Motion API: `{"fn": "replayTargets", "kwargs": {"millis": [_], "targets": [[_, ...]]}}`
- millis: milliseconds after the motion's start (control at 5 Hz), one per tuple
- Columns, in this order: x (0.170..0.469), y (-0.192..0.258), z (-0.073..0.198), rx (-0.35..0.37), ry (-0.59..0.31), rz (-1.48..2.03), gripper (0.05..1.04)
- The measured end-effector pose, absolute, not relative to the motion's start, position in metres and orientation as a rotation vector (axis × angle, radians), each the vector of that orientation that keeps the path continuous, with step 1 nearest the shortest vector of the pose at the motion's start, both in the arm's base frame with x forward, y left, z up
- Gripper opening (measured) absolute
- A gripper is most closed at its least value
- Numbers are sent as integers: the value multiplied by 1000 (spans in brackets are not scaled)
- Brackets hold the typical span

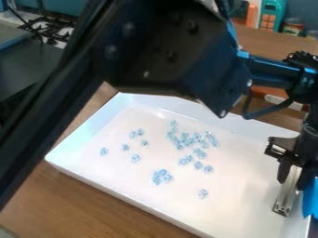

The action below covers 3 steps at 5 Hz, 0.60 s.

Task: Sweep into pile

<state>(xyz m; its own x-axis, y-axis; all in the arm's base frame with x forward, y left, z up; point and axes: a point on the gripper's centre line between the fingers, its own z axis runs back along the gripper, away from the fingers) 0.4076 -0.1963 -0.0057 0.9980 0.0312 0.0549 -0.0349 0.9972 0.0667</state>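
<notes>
Black robot hand [288, 183] is hanging over the right side of a shallow white tray [127, 186]. Whether it is open, closed or gripping something, I cannot tell. A bright blue object [312, 200] is showing beside it, cut off by the view's right edge; it is not the sweeping tool, and its shape is unclear. The hand's place near the tray's right edge probably suits a stroke inward, toward the middle.

Leftward from the hand, small, pale blue, see-through pieces [184, 139] are lying scattered on the tray floor. The most crowded group is sitting toward the far edge, right of the middle, making a natural gathering point. A small clump [162, 176] is resting nearer the near edge, with a lone piece [203, 193] to its right. Several strays [135, 158] are lying toward the left edge, so they are likely needing a separate pass. The pile looks only partly formed; too hard a push could scatter it.

The tray's raised walls are keeping the pieces off the wooden bench [93, 200] beneath. The black arm [168, 51] is crossing above the tray's far edge, bending so the hand is pointing downward. Behind, at upper left, a stove grate [49, 29] is showing.
</notes>
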Motion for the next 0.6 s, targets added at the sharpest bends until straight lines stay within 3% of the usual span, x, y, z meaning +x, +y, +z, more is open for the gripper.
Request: {"fn": "replayTargets", "kwargs": {"millis": [600], "targets": [[411,-141,-8,72,-47,67,340]]}}
